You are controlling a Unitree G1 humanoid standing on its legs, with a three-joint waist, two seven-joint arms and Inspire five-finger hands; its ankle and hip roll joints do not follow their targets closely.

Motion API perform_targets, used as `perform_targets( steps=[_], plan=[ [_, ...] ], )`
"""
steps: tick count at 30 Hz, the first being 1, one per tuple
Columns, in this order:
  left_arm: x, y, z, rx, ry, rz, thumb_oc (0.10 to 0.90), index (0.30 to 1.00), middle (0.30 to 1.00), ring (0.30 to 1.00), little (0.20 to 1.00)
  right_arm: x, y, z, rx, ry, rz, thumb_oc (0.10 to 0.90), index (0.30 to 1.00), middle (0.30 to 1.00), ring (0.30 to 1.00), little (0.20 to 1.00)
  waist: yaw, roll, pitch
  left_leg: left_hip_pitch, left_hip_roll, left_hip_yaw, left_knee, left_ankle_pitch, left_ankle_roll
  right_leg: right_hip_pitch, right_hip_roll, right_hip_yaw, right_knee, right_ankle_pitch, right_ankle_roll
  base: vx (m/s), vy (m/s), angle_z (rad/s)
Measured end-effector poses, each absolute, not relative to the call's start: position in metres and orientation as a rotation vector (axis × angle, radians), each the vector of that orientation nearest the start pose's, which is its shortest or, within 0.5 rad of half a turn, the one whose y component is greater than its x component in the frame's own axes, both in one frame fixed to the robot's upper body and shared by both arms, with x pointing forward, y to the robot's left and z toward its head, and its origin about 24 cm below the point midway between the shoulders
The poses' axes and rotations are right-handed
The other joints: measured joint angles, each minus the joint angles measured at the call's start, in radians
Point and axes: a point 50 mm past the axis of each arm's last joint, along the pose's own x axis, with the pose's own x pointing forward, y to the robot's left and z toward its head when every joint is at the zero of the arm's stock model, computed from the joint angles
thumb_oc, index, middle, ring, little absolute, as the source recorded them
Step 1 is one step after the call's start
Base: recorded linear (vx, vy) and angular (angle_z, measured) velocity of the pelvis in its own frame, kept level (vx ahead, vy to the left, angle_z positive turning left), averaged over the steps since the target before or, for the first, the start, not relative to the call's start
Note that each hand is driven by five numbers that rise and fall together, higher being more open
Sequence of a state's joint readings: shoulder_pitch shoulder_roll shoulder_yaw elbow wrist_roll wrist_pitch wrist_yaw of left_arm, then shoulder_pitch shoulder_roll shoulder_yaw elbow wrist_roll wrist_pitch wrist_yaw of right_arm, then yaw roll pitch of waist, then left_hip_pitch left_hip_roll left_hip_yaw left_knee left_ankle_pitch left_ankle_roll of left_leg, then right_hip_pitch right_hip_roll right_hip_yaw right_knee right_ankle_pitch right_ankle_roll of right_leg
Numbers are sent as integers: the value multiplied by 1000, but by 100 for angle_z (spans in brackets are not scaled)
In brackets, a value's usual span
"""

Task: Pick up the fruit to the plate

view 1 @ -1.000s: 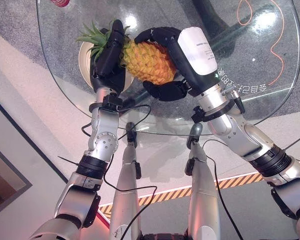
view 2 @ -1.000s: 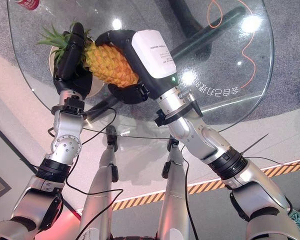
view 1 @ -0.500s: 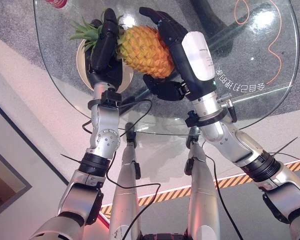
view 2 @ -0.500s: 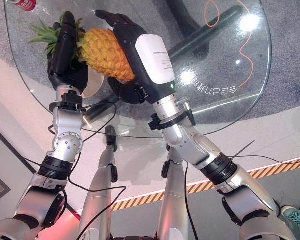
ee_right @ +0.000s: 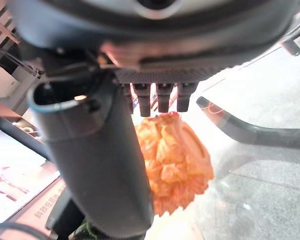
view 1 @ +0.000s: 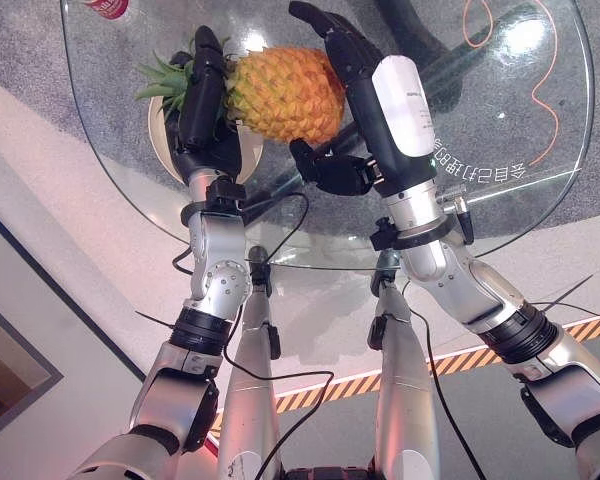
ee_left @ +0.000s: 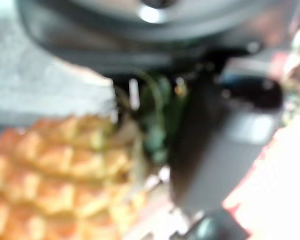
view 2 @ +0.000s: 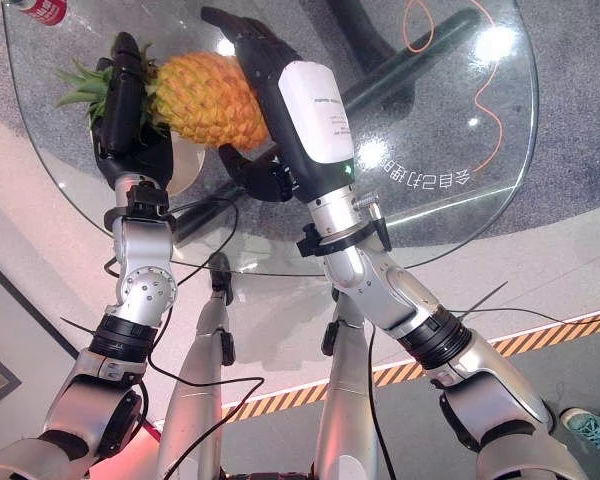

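Observation:
A pineapple (view 1: 280, 92) with a green crown (view 1: 162, 78) is held above the round glass table (view 1: 520, 215), held by its crown in my left hand. My left hand (view 1: 202, 105) is closed round the crown. My right hand (view 1: 365, 75) is open at the other side, with its fingers stretched past the fruit's far side and its thumb (view 1: 325, 168) below the fruit. A cream plate (view 1: 160, 140) lies on the glass under the left hand and the crown. The right wrist view has the pineapple (ee_right: 175, 160) just past the fingers.
A red can (view 1: 105, 8) stands at the table's far left edge. An orange cable (view 1: 552, 95) loops below the glass at the far right. The dark table base (view 1: 420, 35) shows through the glass behind the right hand.
Both hands have carried the pineapple farther away and leftward, over the plate. The right hand's fingers, curled round the fruit a second ago, have straightened.

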State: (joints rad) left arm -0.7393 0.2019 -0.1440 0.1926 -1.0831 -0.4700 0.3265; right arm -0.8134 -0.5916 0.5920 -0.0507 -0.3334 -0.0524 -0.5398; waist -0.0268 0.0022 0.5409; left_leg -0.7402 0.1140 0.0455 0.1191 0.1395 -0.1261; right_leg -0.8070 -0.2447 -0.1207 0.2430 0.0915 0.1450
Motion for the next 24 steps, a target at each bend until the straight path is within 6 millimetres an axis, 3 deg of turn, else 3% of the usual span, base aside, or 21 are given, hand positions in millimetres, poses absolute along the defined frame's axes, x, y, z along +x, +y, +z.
perform_targets(
  steps=[24],
  plan=[
    [329, 142, 233, -1189, -726, 61, 100, 300, 300, 300, 200, 298, -77, 258, -735, -1133, -25, 800, 900, 900, 900, 900, 18, 0, 0, 0, 0, 0, 0, 0, 0, 0, 0, 0, 0, 0, 0, 0, 0, 0]
  ],
)
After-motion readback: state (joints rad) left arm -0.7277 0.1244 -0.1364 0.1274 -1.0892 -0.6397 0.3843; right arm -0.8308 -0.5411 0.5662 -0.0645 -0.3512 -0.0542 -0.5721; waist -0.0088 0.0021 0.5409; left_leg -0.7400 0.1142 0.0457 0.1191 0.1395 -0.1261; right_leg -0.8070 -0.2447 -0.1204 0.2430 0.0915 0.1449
